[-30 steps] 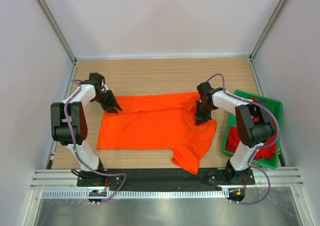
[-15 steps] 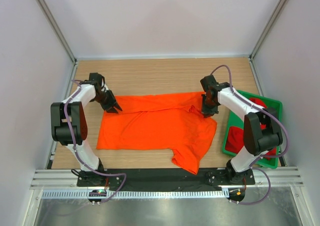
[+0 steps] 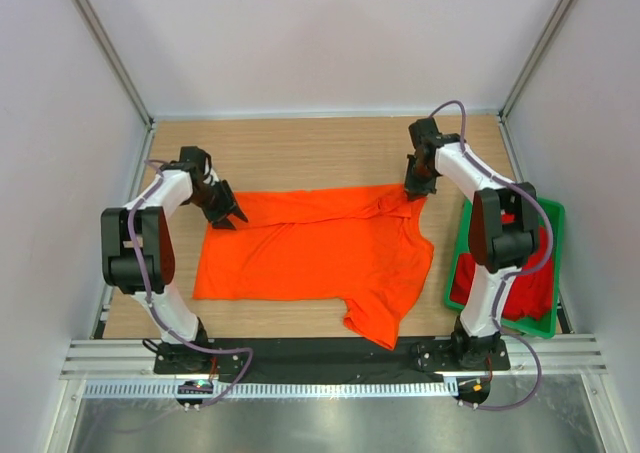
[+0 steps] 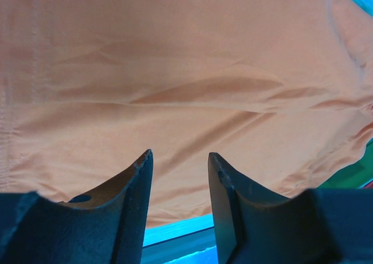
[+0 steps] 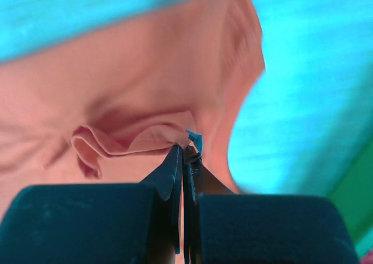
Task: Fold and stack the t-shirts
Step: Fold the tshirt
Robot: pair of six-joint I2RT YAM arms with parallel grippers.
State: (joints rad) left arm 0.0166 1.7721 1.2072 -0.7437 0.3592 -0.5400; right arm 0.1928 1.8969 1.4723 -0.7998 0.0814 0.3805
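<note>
— L arm (image 3: 135, 245), what's it doing?
— Elbow bent, forearm out along the table's (image 3: 300, 153) left side. The left gripper (image 3: 228, 215) sits at the far-left corner of the orange t-shirt (image 3: 320, 253), angled down at the cloth. In the wrist view its fingers (image 4: 137, 176) are apart, w/ nothing between them, just fabric below.
— And the R arm (image 3: 495, 223)?
— Stretched well fwd. The right gripper (image 3: 415, 187) is at the shirt's far-right corner, fingers (image 5: 175, 162) pressed together and clamped on a small fold of orange cloth.
— How's the shirt look?
— Spread mostly flat mid-table between the two arms, a few creases. The far-right corner is drawn into a peak at the gripper. One sleeve (image 3: 375, 323) trails toward the near edge.
— The other one?
— Red t-shirt (image 3: 535, 293) is bunched in the green tray (image 3: 548, 213) on the right, partly behind the R arm.
</note>
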